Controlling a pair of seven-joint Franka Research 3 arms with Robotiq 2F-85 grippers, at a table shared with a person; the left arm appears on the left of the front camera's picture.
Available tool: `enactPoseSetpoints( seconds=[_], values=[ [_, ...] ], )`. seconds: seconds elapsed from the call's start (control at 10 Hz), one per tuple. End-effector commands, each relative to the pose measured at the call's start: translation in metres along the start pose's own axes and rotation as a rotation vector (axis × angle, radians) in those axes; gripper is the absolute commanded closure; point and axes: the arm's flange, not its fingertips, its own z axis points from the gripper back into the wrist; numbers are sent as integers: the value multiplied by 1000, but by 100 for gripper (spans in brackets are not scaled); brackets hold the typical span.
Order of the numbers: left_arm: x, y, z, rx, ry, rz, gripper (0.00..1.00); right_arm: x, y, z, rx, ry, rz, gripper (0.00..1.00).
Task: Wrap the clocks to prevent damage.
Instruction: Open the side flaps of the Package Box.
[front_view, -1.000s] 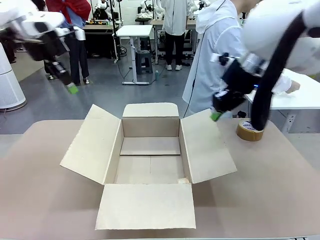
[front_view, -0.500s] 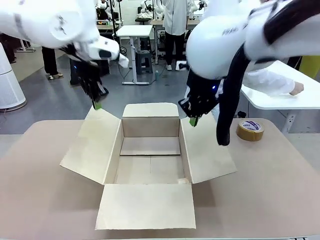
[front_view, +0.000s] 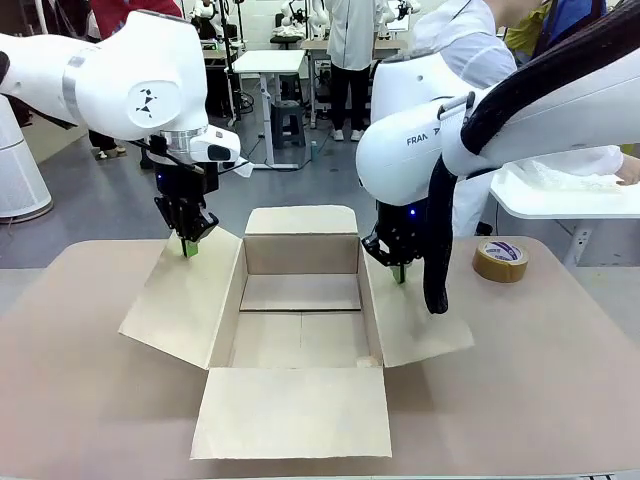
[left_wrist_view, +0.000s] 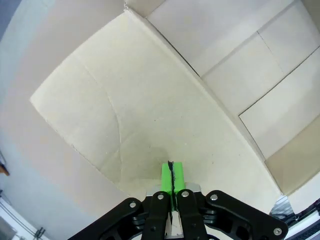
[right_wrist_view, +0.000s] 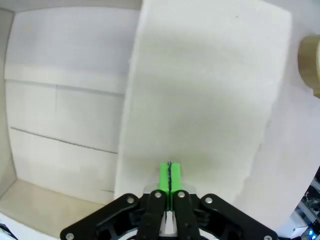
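The clocks (front_view: 565, 178) show as a whitish bubble-wrap bundle on the white side table at the far right, by the person's hand (front_view: 630, 172); no dial is visible. An open brown cardboard box (front_view: 300, 262) sits mid-table with all flaps spread. My left gripper (front_view: 188, 245) is shut, its green tips at the top of the box's left flap (left_wrist_view: 125, 115). In the left wrist view the left gripper (left_wrist_view: 171, 172) holds nothing. My right gripper (front_view: 400, 272) is shut and empty too, hovering over the right flap (right_wrist_view: 200, 85); in the right wrist view the right gripper (right_wrist_view: 170, 172) has its pads pressed together.
A roll of brown tape (front_view: 500, 260) lies on the table right of the box, also at the edge of the right wrist view as the tape roll (right_wrist_view: 311, 55). The person stands behind the right arm. The brown table (front_view: 80, 400) has free room left and right of the box.
Both arms swung in and down from the sides to the box's side flaps. The person shifted right toward the side table, where the bubble-wrap bundle now shows.
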Motion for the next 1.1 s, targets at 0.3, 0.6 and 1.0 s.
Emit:
enactPoseSetpoints(
  seconds=[0.3, 0.6, 1.0],
  values=[
    [-30, 24, -27, -77, -31, 149, 100, -3, -27, -37, 14, 50, -131, 99],
    [-25, 33, -63, -149, -28, 140, 100, -2, -17, -53, 131, 81, -18, 99],
    [-15, 35, -93, -224, -23, 131, 100, -3, -18, -59, 154, 85, -4, 99]
  ],
)
